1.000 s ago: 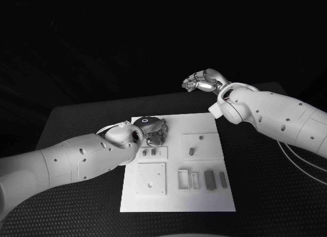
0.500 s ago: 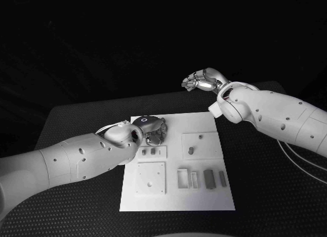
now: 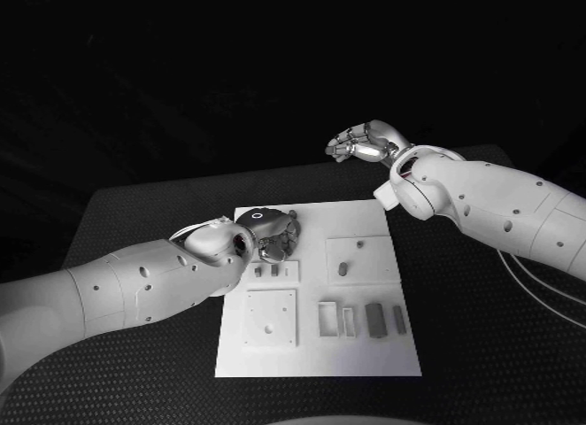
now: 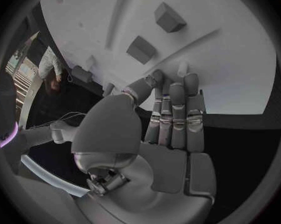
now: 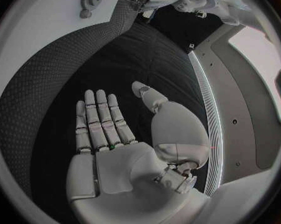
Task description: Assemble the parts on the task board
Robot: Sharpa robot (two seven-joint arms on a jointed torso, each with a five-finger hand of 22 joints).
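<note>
The white task board lies in the middle of the black table. Small grey parts stand on it: two short blocks near its left edge, a peg in the middle, and upright pieces toward the front right. My left hand hangs over the board's far left corner. Its fingers are curled nearly closed and side by side, with the tips down at the board beside a small pale peg. Two grey blocks stand just past them. My right hand is raised beyond the table's far edge, palm flat and holding nothing.
A raised square plate sits at the board's front left, next to a narrow frame. Black dotted matting covers the table around the board. My right forearm crosses above the table's far right corner.
</note>
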